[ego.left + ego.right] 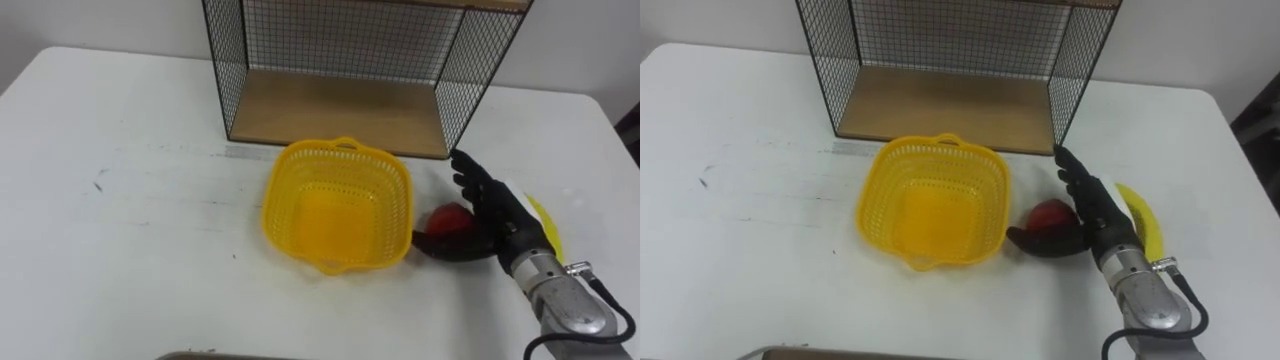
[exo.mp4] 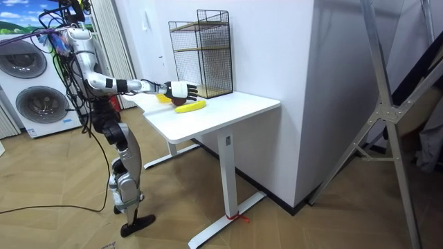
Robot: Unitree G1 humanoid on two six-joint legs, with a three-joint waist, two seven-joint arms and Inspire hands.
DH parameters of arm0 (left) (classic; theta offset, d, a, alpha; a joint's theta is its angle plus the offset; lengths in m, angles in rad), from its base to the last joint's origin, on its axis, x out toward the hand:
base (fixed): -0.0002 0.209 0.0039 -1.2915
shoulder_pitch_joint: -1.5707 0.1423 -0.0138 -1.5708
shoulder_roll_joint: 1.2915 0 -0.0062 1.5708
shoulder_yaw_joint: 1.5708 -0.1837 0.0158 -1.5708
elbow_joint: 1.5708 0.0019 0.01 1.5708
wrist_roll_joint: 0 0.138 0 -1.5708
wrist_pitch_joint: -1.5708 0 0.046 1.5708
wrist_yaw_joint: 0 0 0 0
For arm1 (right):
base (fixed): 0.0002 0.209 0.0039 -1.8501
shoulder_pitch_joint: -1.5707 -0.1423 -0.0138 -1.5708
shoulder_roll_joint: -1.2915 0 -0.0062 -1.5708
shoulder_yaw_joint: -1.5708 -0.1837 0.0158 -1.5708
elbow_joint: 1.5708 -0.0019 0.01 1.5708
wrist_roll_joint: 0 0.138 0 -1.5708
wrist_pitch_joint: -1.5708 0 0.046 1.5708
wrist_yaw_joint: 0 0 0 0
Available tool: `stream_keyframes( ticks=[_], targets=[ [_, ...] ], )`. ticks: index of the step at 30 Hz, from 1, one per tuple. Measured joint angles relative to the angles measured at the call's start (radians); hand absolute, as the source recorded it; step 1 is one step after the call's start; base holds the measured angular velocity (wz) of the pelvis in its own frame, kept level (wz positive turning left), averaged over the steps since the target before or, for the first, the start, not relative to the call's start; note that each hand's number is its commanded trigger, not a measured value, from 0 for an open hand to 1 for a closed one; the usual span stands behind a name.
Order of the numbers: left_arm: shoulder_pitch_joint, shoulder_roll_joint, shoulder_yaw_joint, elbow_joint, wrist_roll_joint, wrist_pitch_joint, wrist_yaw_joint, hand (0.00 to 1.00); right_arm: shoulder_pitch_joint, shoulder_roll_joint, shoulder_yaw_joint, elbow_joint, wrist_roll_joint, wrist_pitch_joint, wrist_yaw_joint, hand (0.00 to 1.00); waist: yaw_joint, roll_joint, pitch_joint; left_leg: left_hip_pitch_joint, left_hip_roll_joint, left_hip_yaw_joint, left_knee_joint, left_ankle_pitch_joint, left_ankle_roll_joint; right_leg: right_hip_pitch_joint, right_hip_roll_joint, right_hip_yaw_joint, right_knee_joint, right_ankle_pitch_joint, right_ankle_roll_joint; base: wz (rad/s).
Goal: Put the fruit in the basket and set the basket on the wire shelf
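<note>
**Table**: a white top. The robot stands at the end toward the room view's left, with one arm stretched out level over it.

**Wire shelf**: a black mesh cage with a wooden floor, standing at the far side of the table. Its open front faces the robot and its lowest level holds nothing.

**Basket**: yellow plastic lattice, upright and with no fruit in it. It stands just in front of the shelf mouth and not yet on the shelf.

**Right hand**: it lies low over the table to the right of the basket. The fingers are straight and point toward the shelf, and the thumb reaches leftward along the near side of the red fruit. The hand is spread about the fruit and does not look clenched on it.

**Banana**: it lies on the table just beyond the back of the right hand. Its long axis runs away from the robot, roughly parallel with the forearm.

**Red fruit**: round, resting on the table in the fork between thumb and fingers. It is just beside the basket's right wall, with a small gap between them.

**Key relation:** the fruit lies on the palm side, to the hand's left, and the basket lies further along the same line. Closing the hand, then a short lift and a carry leftward, should therefore serve. The right hand is the nearer hand for both fruits.

**Writing:** no label or print can be read on anything here.
</note>
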Motion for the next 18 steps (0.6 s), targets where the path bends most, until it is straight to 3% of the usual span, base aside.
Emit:
stream_keyframes(
  ticks=[9,16,18],
  targets=[
    [-0.003,0.001,0.0,0.001,0.0,-0.001,0.0,0.0,0.009,0.002,0.009,0.025,0.0,-0.026,-0.013,0.0,0.002,-0.003,-0.0013,0.011,0.0,0.0,-0.001,0.0,0.0,0.016,0.0,-0.001,-0.012,0.0,0.0,0.0],
    [-0.003,0.005,0.0,0.003,0.0,-0.001,0.0,0.0,0.009,0.001,0.02,0.036,-0.024,-0.036,-0.018,0.0,0.0,-0.012,0.0025,0.009,0.0,-0.004,-0.001,0.0,0.0,0.018,0.0,-0.006,-0.013,0.0,0.0,0.0],
    [-0.003,0.012,0.001,0.003,0.001,-0.001,0.0,0.0,0.005,0.001,0.021,0.06,-0.074,-0.055,-0.017,0.0,0.003,-0.018,0.0039,0.01,-0.001,-0.006,-0.001,0.0,0.0,0.018,0.0,-0.004,-0.013,0.0,0.0,0.0]
  ],
)
